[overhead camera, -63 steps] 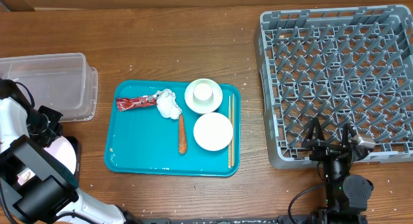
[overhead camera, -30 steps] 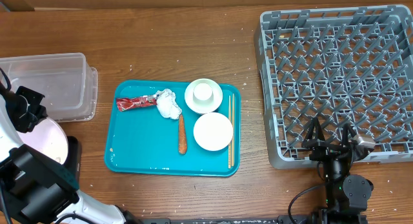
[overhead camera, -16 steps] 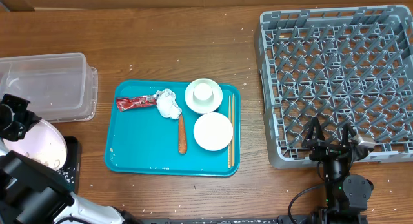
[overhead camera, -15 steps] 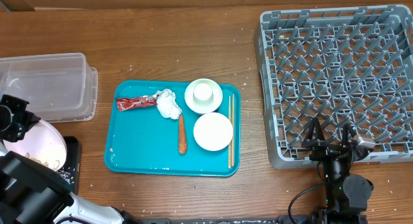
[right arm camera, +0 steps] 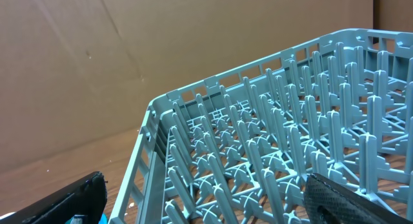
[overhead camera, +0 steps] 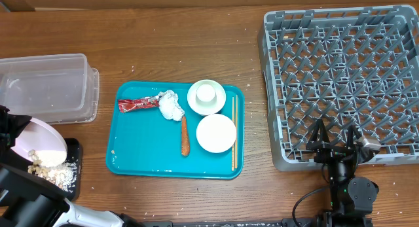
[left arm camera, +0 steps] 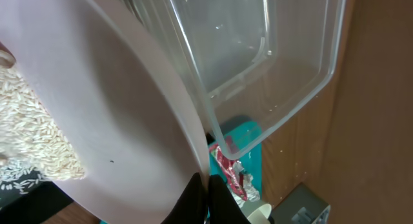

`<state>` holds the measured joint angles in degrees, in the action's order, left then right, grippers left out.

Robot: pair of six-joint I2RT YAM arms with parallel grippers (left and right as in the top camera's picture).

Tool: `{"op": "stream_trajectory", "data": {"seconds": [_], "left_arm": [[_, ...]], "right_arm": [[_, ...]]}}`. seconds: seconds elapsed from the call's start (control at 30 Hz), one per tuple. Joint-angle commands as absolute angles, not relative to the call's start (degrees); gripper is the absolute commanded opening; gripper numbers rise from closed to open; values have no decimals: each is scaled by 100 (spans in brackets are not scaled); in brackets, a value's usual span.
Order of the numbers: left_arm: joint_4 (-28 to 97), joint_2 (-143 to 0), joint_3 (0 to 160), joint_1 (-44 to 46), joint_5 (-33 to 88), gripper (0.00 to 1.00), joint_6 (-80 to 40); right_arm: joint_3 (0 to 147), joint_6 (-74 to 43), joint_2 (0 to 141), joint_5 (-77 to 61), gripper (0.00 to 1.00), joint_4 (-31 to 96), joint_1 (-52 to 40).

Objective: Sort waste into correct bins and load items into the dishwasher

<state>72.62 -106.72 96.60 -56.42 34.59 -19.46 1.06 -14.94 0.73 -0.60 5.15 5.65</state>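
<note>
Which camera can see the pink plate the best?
The left wrist camera. The plate fills much of it, tilted, with crumbly scraps on it and its rim pinched in the left gripper. The overhead camera shows it small, over the black tray. The right wrist camera shows only the grey rack.

We list a teal tray [overhead camera: 141,148], red wrapper [overhead camera: 136,104], white tissue [overhead camera: 171,106], orange-brown stick [overhead camera: 184,137]. We log a grey grid-patterned rack [overhead camera: 265,50], pale pink plate [overhead camera: 40,137], beige scraps [overhead camera: 57,171].

The plate [overhead camera: 44,140] has tipped, spilling scraps [overhead camera: 56,173] into the black tray [overhead camera: 75,149].
</note>
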Motion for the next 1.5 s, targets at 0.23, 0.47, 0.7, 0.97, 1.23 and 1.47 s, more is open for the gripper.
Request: {"op": "stream_trajectory", "data": {"seconds": [0.23, 0.47, 0.7, 0.97, 1.23, 1.47], "left_arm": [[7177, -10444, 9845, -5728, 4147, 4, -1855], [7332, -10442, 9843, -5918, 4510, 4, -1944], [7450, -10444, 9843, -6348, 4654, 4, -2156], [7437, -10444, 9843, -6689, 5002, 4, -1793], [7524, -10444, 9843, -6757, 5157, 4, -1682], [7400, -10444, 9843, -6803, 4864, 4, -1927]], "right_arm": [[47, -1457, 16, -5, 100, 480, 598], [47, -1457, 16, -5, 100, 480, 598], [47, -1457, 16, -5, 100, 480, 598], [47, -1457, 16, -5, 100, 480, 598], [47, -1457, 16, -5, 100, 480, 598], [47, -1457, 16, -5, 100, 480, 598]]}}
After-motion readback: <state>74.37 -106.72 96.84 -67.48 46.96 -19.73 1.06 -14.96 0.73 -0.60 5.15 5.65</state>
